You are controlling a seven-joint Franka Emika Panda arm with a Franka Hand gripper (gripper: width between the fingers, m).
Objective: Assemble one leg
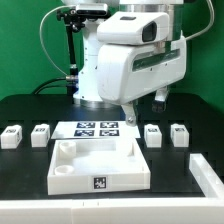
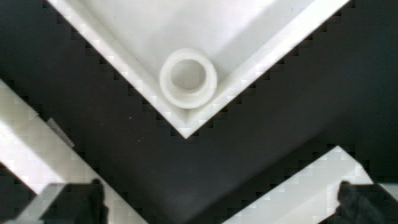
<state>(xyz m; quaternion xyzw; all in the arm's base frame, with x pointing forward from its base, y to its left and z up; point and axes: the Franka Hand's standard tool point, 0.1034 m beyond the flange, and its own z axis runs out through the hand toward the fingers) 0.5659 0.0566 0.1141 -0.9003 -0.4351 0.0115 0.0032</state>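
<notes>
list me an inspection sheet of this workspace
surface: black table, nothing spilled
job's things: legs, four in a row, two on each side of the marker board, none held; white panel lies in front of them
clutter: white piece at the exterior view's right edge, cut off, cannot tell what it is
grippers: claw open and empty, above a panel corner socket
cables: grey cable arcs behind the arm, off the table
surroundings: green wall behind
</notes>
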